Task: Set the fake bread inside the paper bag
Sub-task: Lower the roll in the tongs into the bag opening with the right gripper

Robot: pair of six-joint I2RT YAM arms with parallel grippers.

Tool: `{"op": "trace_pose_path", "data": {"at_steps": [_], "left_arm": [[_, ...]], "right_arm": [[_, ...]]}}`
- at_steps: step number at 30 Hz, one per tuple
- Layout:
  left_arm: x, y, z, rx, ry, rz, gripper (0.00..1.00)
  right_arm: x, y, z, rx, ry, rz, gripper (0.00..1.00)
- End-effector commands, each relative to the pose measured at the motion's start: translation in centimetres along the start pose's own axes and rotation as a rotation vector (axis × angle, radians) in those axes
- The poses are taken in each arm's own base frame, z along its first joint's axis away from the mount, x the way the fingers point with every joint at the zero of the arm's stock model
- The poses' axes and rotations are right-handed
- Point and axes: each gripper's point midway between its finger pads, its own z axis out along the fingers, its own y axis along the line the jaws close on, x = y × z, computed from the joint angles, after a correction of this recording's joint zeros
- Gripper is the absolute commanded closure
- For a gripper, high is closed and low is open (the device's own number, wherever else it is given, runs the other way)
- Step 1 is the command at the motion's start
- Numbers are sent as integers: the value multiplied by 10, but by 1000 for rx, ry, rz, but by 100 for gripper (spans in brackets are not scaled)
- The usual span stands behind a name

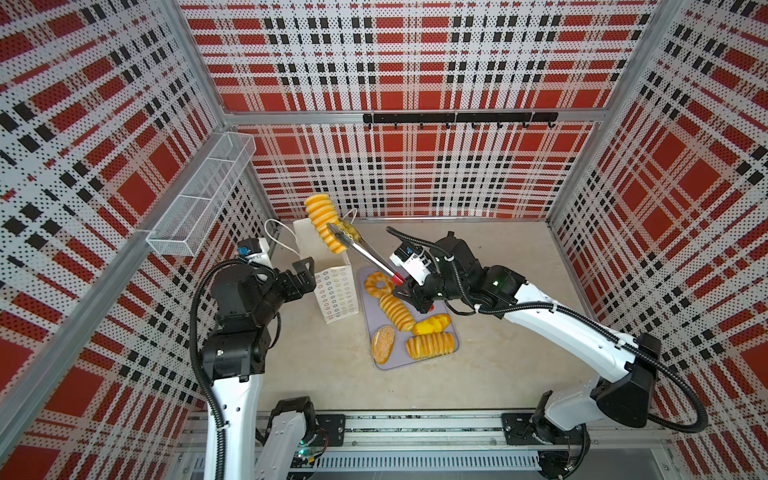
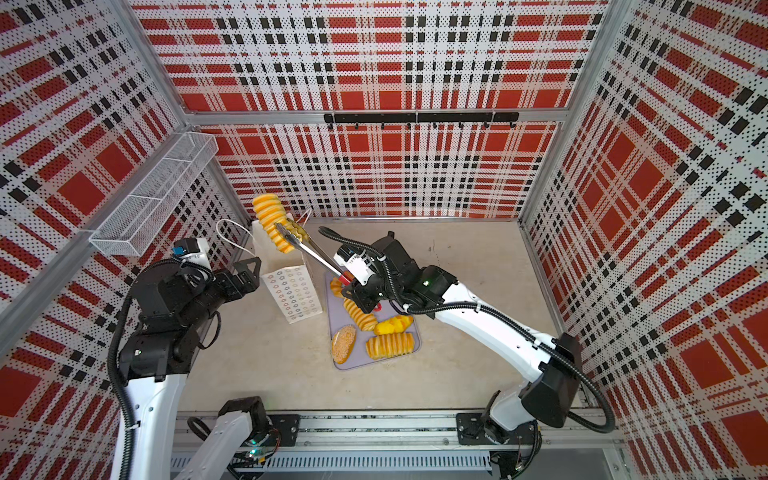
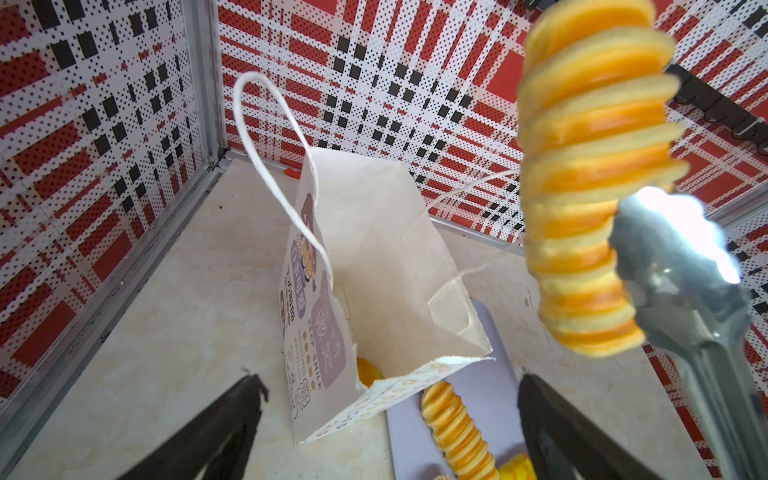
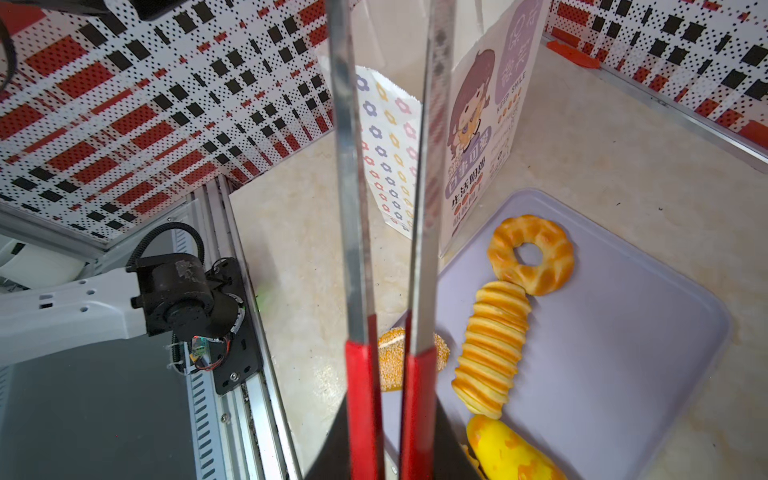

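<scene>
Tongs (image 1: 360, 252) with red handles are pinching a ridged long loaf (image 1: 323, 221) just below its middle. The metal tips are closing on it from both sides while it is hanging tilted, clear of everything else. The right gripper (image 1: 402, 286) is squeezing the tongs' handles, its jaws drawn nearly together around them.

In both top views the loaf is overlapping the far rim of the paper bag (image 1: 337, 296), above its mouth; whether it is sitting squarely over the opening cannot be told. The bag is standing upright with its mouth gaping and its cord handles splaying outward, and a golden piece (image 3: 368, 370) is showing deep inside.

The left gripper (image 1: 306, 275) is hovering just beside the bag's narrow printed side, jaws spread wide and holding nothing. The lilac tray (image 4: 623, 332) is lying right at the bag's foot, carrying a ring (image 4: 530, 254), a seeded oval (image 1: 383, 344) and three more golden breads (image 1: 397, 311).

Bare tabletop (image 1: 532, 249) is lying open beyond the tray, while the back wall (image 1: 415, 187) is standing close behind the bag.
</scene>
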Motion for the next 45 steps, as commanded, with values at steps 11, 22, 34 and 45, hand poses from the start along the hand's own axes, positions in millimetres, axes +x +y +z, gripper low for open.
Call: {"op": "trace_pose_path", "data": {"at_steps": [11,22,34,45], "left_arm": [[14,4,5,28,47,9,2],[22,2,12,52,83,12,2],[21,0,11,61,82,14,2],[20,-1,10,68,81,14,2]], "right_arm": [[-8,-1,25,18,38,-2,80],[0,-10,41,76,85,12,80],[8,-9,51,80,126,15,75],[6,-3,48,62,119,12,73]]}}
